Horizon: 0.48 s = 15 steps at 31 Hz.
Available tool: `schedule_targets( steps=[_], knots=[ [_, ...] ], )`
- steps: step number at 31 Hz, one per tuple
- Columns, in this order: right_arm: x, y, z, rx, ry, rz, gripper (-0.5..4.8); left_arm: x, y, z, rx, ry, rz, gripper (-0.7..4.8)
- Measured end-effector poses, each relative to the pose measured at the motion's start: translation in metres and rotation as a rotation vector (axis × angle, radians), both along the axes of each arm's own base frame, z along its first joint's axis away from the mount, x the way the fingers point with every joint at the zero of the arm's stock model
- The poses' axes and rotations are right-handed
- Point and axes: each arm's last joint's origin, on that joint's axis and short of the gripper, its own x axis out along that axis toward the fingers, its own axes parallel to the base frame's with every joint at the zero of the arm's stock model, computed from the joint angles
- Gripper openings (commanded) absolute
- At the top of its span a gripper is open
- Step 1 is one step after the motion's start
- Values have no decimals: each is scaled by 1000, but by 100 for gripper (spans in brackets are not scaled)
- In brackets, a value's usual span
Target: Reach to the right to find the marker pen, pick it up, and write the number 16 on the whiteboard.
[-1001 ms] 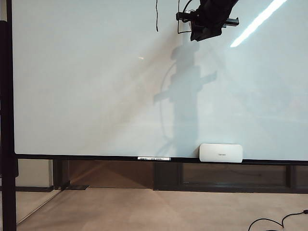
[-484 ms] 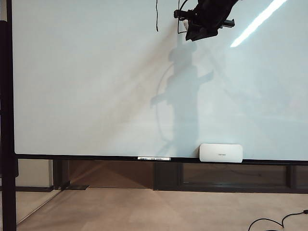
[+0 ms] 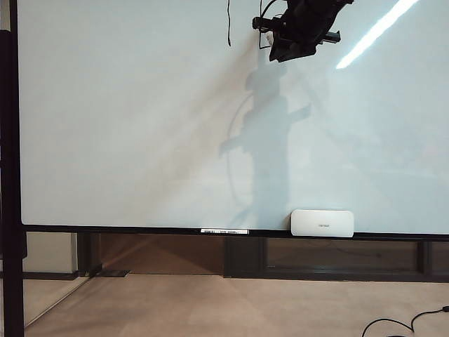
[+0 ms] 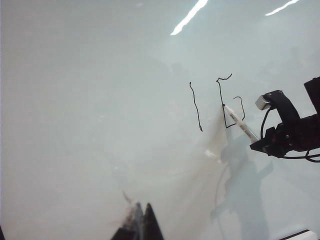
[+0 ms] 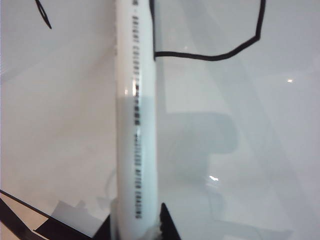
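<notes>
Exterior view: the right gripper [image 3: 270,36] sits at the top edge of the picture, arm cut off by the frame. The pen is hardly discernible there, and of the number only the lower parts of both digits show; the rest lies above the frame or behind the arm.

Left wrist view: the left gripper [image 4: 140,225] shows only as dark finger tips at the picture's edge, held away from the board — tips close together, nothing between them, though I cannot tell for sure whether they are fully closed. The number 16 [image 4: 217,102] is on the board here: a slightly slanted vertical line, then a boxy 6 whose lower side is partly covered by the marker pen [image 4: 240,123].

Right wrist view: the pen barrel [image 5: 135,125] fills the middle, its base clamped between the right gripper's dark fingers [image 5: 167,225]. Its long axis runs away from the gripper toward the board; the tip is cut off by the frame, beside the 6's loop [image 5: 210,55].

A white eraser [image 3: 322,222] rests on the board's bottom ledge, well below the arm. The arm's shadow falls on the board between them.
</notes>
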Motion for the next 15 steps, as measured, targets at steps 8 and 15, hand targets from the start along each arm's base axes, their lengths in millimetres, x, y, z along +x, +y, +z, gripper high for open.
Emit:
schedule_targets(
  steps=[8, 15],
  knots=[
    [0, 0, 1, 0, -7, -12, -5, 0, 0, 0, 0, 0, 0, -6],
    [0, -1, 1, -5, -8, -36, -5, 0, 0, 0, 0, 0, 0, -6]
  ],
)
